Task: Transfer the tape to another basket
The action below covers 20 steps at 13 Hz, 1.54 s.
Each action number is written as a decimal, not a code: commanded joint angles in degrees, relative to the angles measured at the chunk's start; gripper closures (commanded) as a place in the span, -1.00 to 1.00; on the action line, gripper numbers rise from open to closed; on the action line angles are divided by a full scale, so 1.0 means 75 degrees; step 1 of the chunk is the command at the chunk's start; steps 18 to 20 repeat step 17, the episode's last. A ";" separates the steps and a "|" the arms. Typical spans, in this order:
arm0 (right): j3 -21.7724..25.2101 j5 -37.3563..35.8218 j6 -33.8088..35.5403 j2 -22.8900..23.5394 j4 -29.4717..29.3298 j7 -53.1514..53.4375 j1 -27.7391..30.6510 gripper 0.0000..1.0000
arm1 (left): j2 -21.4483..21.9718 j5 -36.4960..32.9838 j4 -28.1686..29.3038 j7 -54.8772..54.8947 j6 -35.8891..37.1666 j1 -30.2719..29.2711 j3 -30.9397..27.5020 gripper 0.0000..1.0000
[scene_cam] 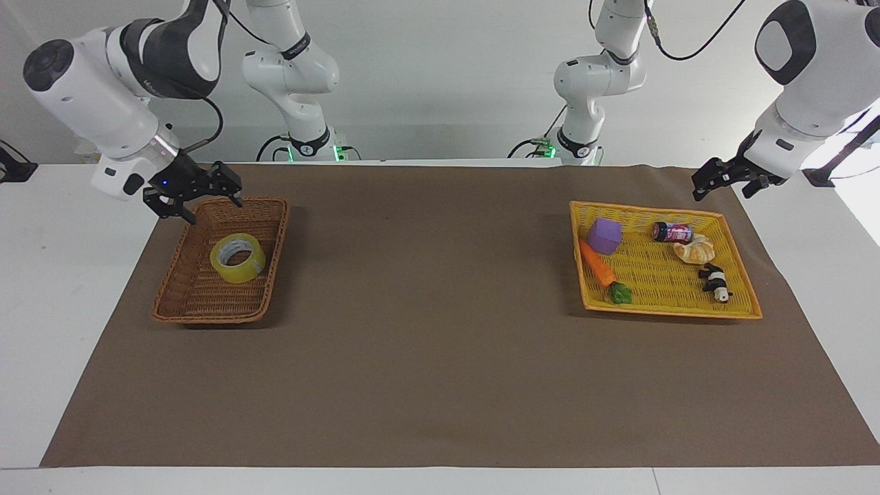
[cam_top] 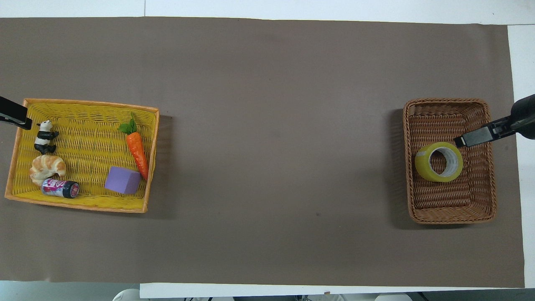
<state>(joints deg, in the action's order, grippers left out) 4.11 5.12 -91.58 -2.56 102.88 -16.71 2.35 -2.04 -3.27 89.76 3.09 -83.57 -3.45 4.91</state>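
The yellow tape roll (scene_cam: 240,273) lies free and slightly tilted in the dark-brown wicker basket (scene_cam: 206,302), at the right arm's end of the table. It also shows in the overhead view (cam_top: 422,165), in the middle of the basket (cam_top: 451,213). My right gripper (scene_cam: 214,211) is open and empty, raised above the basket's rim and apart from the tape; one finger shows in the overhead view (cam_top: 462,141). My left gripper (scene_cam: 720,194) waits open and empty, raised beside the yellow tray's corner at the left arm's end.
The flat yellow woven tray (scene_cam: 660,302) holds a purple cube (scene_cam: 604,236), a carrot (scene_cam: 595,265), a can (scene_cam: 672,232), a croissant (scene_cam: 694,250) and a panda figure (scene_cam: 715,282). A brown mat (scene_cam: 426,330) covers the table between the two baskets.
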 commanded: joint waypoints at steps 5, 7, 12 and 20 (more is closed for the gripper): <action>0.0015 -0.0600 0.1510 0.0833 -0.2149 0.1396 0.0097 -0.99 | 0.0132 -0.0149 0.0138 -0.0049 0.0056 0.0014 -0.0010 -1.00; 0.0004 -0.1056 0.1524 0.0893 -0.2197 0.1396 0.0051 -0.99 | 0.0143 -0.0149 0.0138 -0.0049 0.0056 0.0014 -0.0010 -1.00; 0.0027 -0.1011 0.1488 0.0589 -0.1906 0.1396 0.0015 -1.00 | 0.0144 -0.0149 0.0138 -0.0049 0.0068 0.0014 -0.0010 -1.00; 0.0027 -0.1011 0.1453 0.0330 -0.1611 0.1385 0.0015 -1.00 | 0.0143 -0.0149 0.0138 -0.0049 0.0056 0.0014 -0.0010 -1.00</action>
